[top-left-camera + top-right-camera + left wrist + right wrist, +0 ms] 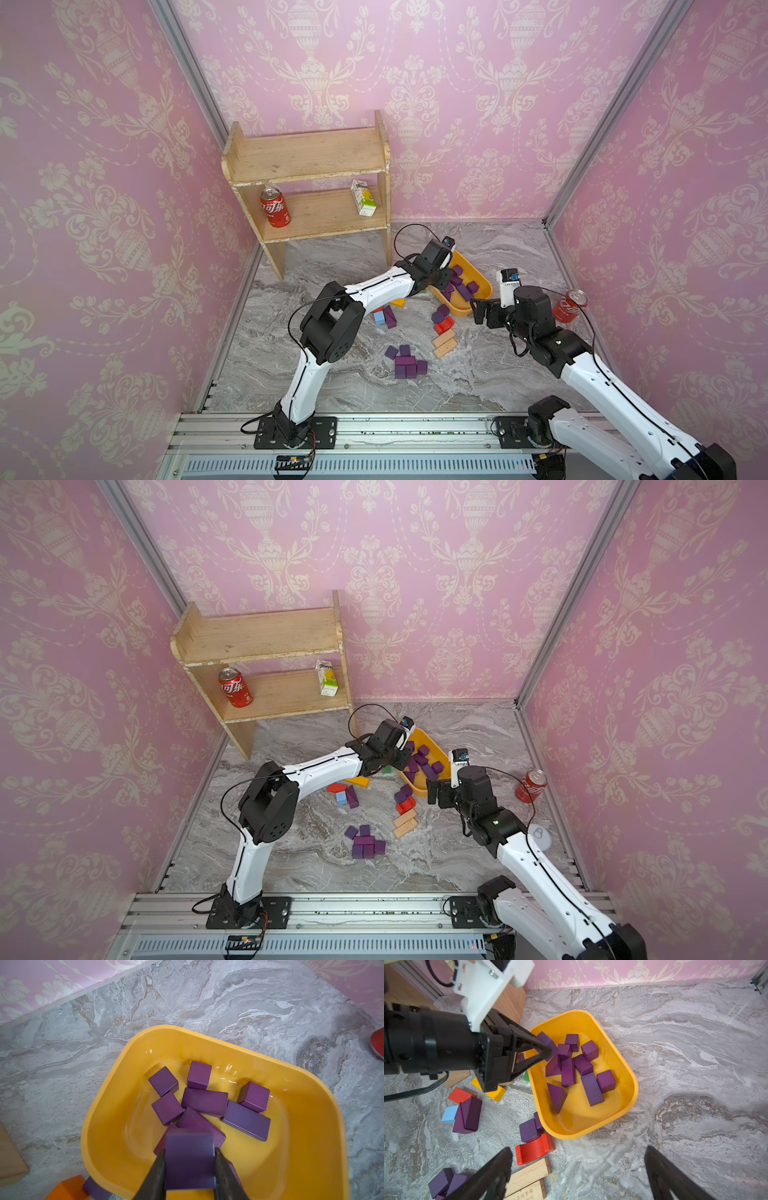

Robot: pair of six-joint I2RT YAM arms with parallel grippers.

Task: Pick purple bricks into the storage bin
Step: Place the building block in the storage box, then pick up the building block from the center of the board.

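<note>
The yellow-orange storage bin lies on the marble floor with several purple bricks inside. My left gripper hangs over the bin's far end, shut on a purple brick. My right gripper stands open and empty just off the bin's near end. More purple bricks lie on the floor: a cluster, a bar and a cube beside the bin.
A red block, tan blocks, a blue block and a yellow one lie among the purple ones. A wooden shelf at the back left holds a cola can and a carton. Another can stands at the right.
</note>
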